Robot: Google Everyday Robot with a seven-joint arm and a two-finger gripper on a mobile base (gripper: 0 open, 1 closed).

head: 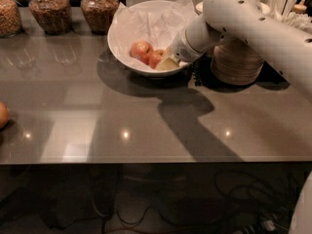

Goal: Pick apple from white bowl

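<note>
The white bowl (119, 43), lined with crinkled white paper, stands at the back middle of the dark table. Two apples lie in it side by side. The deeper orange-red apple (156, 57) is on the right and the paler pinkish one (140, 49) on the left. My gripper (166, 62) reaches into the bowl from the right, over its near right rim, and sits right against the orange-red apple. My white arm (243, 21) comes in from the upper right.
A stack of beige disposable bowls (237, 57) stands just right of the white bowl, behind my arm. Three jars (48, 11) line the back left. A round fruit (2, 115) lies at the left edge. White utensils (285, 6) stand at the back right.
</note>
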